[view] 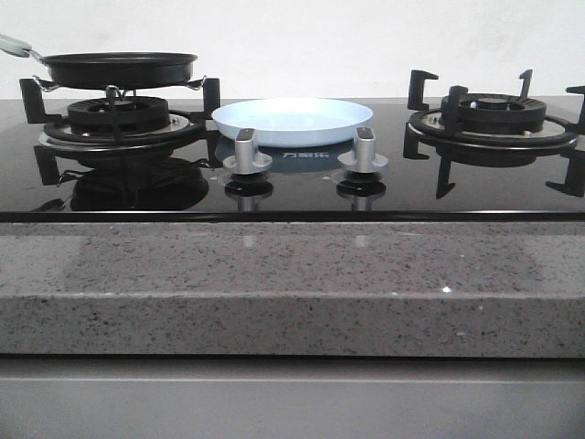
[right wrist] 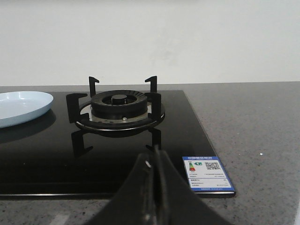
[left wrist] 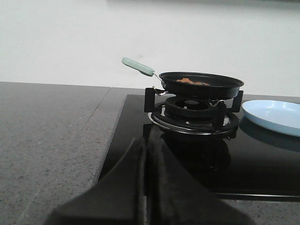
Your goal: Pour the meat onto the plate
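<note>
Black glass hob (view: 292, 187), meat (left wrist: 192, 81) in frying pan (left wrist: 201, 85), plate (view: 292, 122) bare, both grippers pressed closed

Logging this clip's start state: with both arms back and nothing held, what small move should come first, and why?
Probably the left gripper, shut and empty, should open and reach for the pan handle. The meat lies in the pan on the left burner, the plate is bare, and the handle points to the robot's left side.
</note>
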